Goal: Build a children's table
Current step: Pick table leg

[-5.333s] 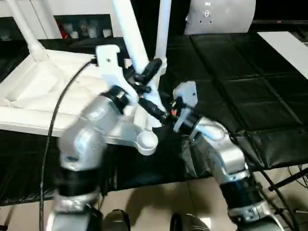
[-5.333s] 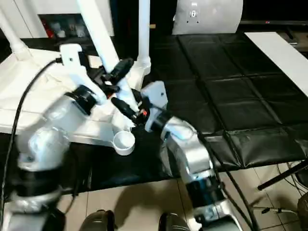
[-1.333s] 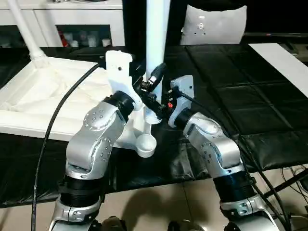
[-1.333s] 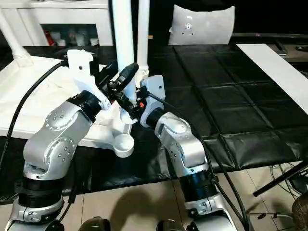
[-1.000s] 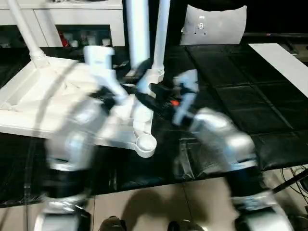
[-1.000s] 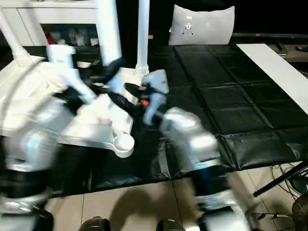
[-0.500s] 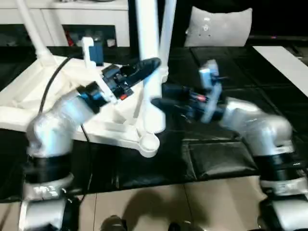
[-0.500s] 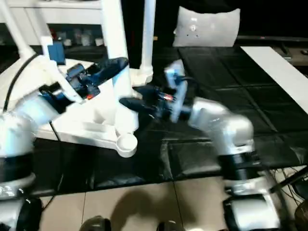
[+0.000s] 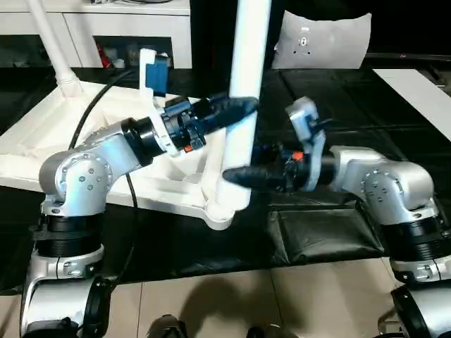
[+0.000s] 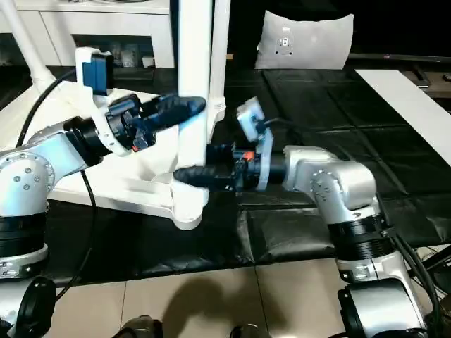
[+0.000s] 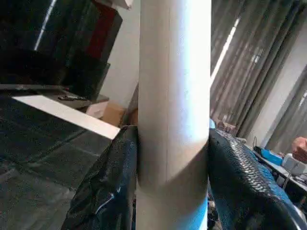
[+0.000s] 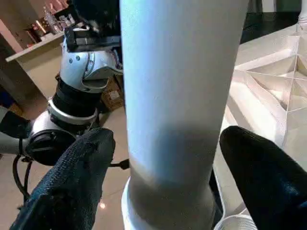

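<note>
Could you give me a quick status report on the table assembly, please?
Left gripper shut on leg. Right gripper open around it, lower down. Leg upright just off the tabletop corner socket. Nothing in the way.

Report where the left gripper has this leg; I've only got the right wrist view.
Observer: The left gripper is shut on the leg, above your right gripper. Its fingers press against both sides.
Operator: Give me the leg's attitude.
Observer: Upright, with its lower end at the near corner socket of the upturned tabletop.
Operator: Count the other legs.
Observer: Two more stand upright: the far left leg and the rear leg behind yours.
</note>
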You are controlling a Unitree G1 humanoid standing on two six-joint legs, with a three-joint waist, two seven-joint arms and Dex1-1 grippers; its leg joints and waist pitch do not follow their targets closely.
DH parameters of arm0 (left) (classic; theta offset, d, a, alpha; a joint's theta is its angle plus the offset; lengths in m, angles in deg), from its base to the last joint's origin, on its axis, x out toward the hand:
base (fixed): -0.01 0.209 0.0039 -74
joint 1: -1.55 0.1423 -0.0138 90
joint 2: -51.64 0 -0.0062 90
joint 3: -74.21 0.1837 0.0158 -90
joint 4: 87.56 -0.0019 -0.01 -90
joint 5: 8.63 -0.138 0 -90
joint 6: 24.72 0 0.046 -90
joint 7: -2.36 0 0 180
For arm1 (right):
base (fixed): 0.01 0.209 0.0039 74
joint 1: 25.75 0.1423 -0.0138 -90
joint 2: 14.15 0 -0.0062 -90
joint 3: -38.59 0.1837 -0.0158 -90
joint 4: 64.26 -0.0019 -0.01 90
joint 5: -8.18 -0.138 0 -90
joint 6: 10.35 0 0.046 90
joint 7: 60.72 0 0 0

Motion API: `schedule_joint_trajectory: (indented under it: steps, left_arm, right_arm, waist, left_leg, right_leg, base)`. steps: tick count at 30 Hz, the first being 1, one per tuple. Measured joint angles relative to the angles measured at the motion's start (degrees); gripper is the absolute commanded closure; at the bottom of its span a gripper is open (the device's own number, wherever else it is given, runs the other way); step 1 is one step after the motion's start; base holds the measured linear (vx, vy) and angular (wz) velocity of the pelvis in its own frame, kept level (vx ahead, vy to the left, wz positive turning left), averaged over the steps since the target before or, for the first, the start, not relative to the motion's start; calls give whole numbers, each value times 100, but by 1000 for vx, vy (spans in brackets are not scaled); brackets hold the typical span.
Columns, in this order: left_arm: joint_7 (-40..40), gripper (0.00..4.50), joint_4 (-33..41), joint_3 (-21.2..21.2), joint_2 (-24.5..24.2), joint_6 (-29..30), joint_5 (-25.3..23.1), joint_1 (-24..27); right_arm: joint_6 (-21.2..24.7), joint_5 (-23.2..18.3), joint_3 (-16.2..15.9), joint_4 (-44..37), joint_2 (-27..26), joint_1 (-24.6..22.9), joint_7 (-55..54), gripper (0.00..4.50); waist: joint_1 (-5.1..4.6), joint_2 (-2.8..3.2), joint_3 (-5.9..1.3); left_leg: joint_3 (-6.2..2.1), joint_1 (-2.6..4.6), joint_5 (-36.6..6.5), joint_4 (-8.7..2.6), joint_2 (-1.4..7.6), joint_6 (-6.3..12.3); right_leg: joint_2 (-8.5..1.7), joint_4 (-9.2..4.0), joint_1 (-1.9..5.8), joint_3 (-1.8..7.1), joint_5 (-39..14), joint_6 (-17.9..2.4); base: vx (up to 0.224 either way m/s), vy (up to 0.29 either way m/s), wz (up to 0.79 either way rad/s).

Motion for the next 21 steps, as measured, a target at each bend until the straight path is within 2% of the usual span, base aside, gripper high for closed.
schedule_joint_trajectory:
  steps: [13,14,16,17,21]
  left_arm:
    - [126,265,1,154,-92,-57,-64,-1]
    - [125,265,1,154,-81,-72,-64,-4]
    - [125,265,1,154,-76,-86,-64,-6]
    - [125,265,1,154,-75,-93,-64,-6]
    - [120,265,1,154,-74,-112,-108,-7]
  right_arm:
    - [-32,34,0,77,-106,17,-9,57]
    - [-39,35,-4,79,-130,27,-10,74]
    - [-50,36,-9,97,-161,48,-15,74]
    - [-53,39,-15,130,-169,69,-16,100]
    - [-55,70,-72,182,-172,86,-10,126]
  waist:
    - [7,0,0]
    - [6,0,0]
    - [7,-1,0]
    - [8,-1,0]
    - [13,-1,0]
  left_leg:
    - [-1,0,0,0,0,0]
    - [-1,0,0,0,0,0]
    - [0,0,0,0,0,0]
    - [0,0,0,0,0,0]
    - [0,0,0,0,0,0]
  right_leg:
    - [0,2,0,0,0,0]
    - [0,2,0,0,0,0]
    - [0,2,0,0,0,0]
    - [0,1,0,0,0,0]
    - [-1,1,0,0,0,0]
  base:
    - [0,0,0]
    - [0,0,0]
    - [0,0,0]
    - [0,0,0]
    - [0,0,0]
